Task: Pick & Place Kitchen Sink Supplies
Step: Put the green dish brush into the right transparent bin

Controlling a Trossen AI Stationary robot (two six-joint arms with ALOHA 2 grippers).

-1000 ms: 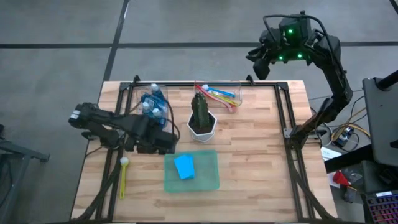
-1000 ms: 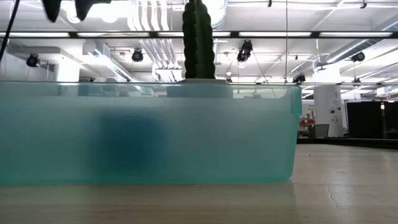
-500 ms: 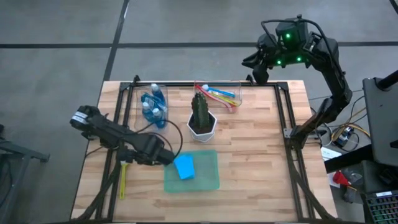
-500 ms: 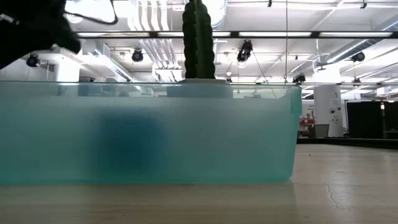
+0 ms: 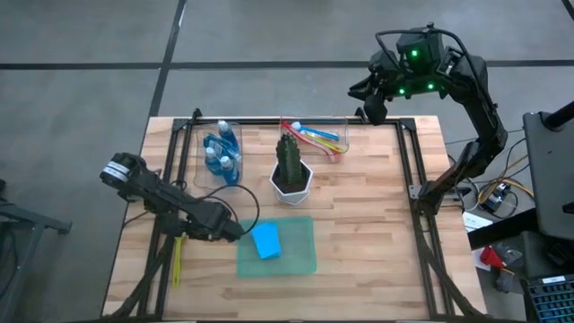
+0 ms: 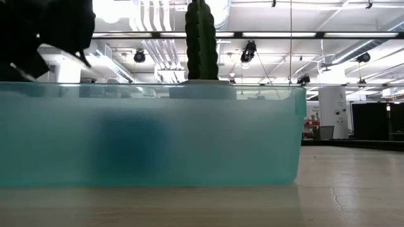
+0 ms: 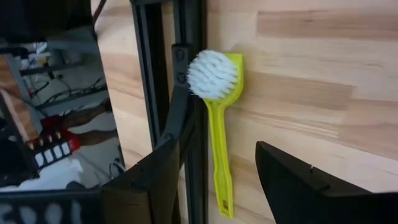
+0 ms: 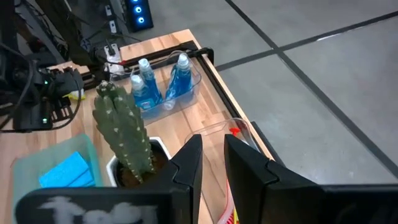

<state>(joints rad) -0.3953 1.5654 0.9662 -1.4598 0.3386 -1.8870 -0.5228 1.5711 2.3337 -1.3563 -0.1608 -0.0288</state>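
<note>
The left tool [image 7: 211, 186] hangs low over the near left part of the table [image 5: 377, 224]. Its two fingers [image 7: 143, 186] stand apart, and nothing is between them yet. Right under it lies the yellow brush [image 7: 217, 118], flat on the wood. The brush lies beside the black rail [image 5: 160, 242] at the table's left edge. Its white bristle head [image 7: 213, 74] touches that rail, or nearly does.

I think the step now is to pick up this brush. To do it well, the tool should come down with one finger on each side of the thin handle. The rail is close, so the finger on that side has little room and could bump it. It may be safer to grab the handle in the middle, away from the fat head. The tool should then squeeze gently and lift straight up.

Just to the right sits a green see-through bin with a blue sponge [image 5: 265, 240] in it. Farther back stands a cactus [image 5: 288, 159] in a white pot. Soap bottles [image 5: 221, 152] stand in a clear bin at the back left. More brushes [image 5: 314, 136] lie in a clear bin at the back right.

The right tool [image 8: 208, 165] waits high behind the far right corner, its fingers nearly together and holding nothing.
</note>
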